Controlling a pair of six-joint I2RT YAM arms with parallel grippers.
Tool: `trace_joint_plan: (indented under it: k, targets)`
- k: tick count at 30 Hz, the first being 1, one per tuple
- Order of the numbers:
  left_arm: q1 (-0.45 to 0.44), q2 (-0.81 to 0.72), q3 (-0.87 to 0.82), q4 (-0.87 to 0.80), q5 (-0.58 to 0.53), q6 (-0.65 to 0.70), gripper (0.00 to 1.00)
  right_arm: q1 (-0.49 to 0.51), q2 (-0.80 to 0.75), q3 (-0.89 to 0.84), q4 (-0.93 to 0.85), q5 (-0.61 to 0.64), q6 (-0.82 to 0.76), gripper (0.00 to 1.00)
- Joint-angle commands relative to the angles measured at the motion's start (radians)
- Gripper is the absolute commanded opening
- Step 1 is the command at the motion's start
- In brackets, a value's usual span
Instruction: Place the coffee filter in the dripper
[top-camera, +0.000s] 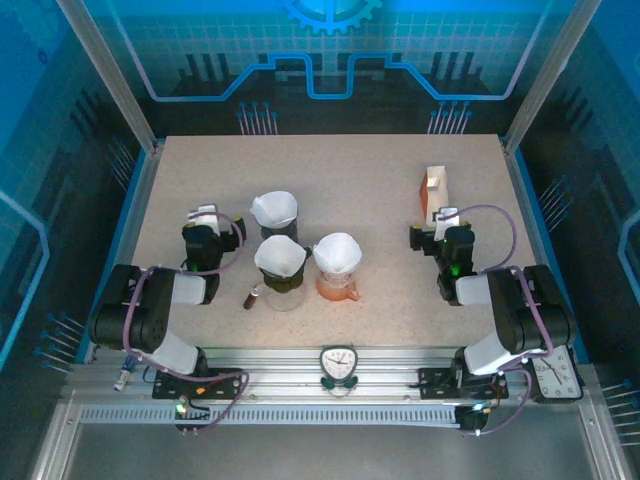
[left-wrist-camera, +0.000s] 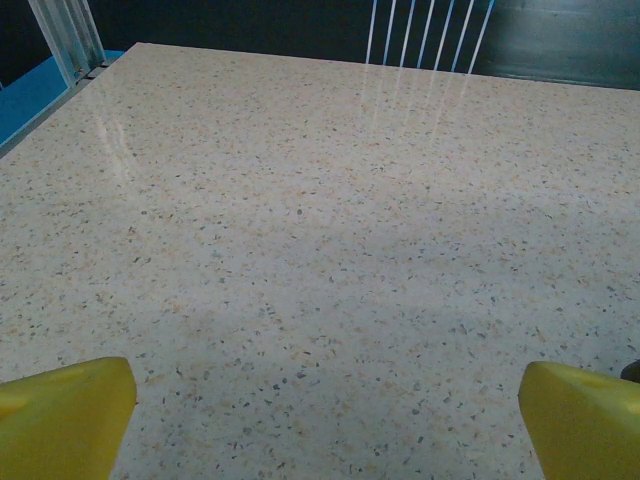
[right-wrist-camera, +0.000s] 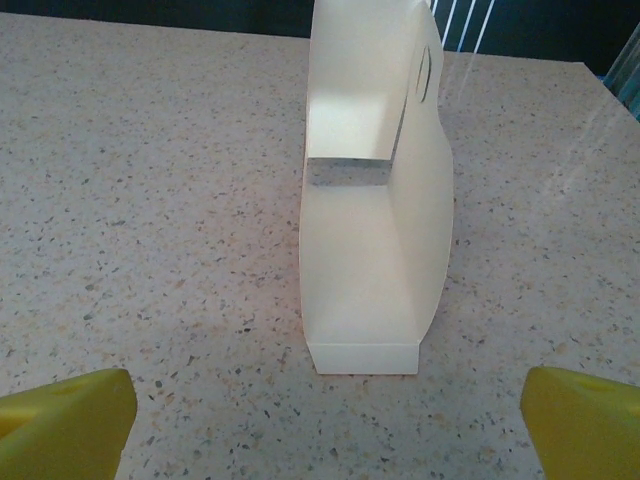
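Three drippers stand at the table's middle, each with a white coffee filter in it: a dark one (top-camera: 275, 212) at the back, one on a glass carafe (top-camera: 281, 262) in front of it, and an orange one (top-camera: 338, 262) to the right. My left gripper (top-camera: 205, 214) rests open to the left of them, and its yellow fingertips (left-wrist-camera: 70, 415) frame bare table. My right gripper (top-camera: 445, 216) is open too, just in front of a cream cardboard filter holder (right-wrist-camera: 365, 250), whose tray shows nothing inside. Nothing lies between either gripper's fingers.
The speckled tabletop (top-camera: 370, 180) is fenced by aluminium posts and blue panels at the sides and back. A brown handle (top-camera: 252, 297) juts from the carafe towards the near left. A small timer (top-camera: 338, 362) sits on the front rail.
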Motion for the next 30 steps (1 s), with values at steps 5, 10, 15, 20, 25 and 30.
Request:
trace_joint_plan:
  k: [5, 10, 15, 20, 25, 30]
  targets:
    - [-0.006, 0.006, -0.005, 0.030, -0.014, 0.021, 0.99, 0.000, 0.004, 0.010, 0.047, 0.025, 0.004, 1.00]
    - [-0.005, 0.006, -0.005, 0.030, -0.013, 0.021, 0.99, 0.001, 0.004, 0.010, 0.047, 0.024, 0.004, 1.00]
    - [-0.006, 0.006, -0.005, 0.030, -0.014, 0.021, 0.99, 0.000, 0.004, 0.010, 0.046, 0.022, 0.003, 1.00]
    - [-0.006, 0.006, -0.005, 0.030, -0.014, 0.021, 0.99, -0.005, 0.004, 0.030, 0.012, -0.076, -0.026, 1.00]
    - [-0.006, 0.006, -0.005, 0.030, -0.013, 0.022, 0.99, -0.005, 0.004, 0.028, 0.012, -0.078, -0.026, 1.00]
    - [-0.006, 0.006, -0.005, 0.031, -0.014, 0.021, 0.99, -0.006, 0.004, 0.027, 0.012, -0.078, -0.025, 1.00]
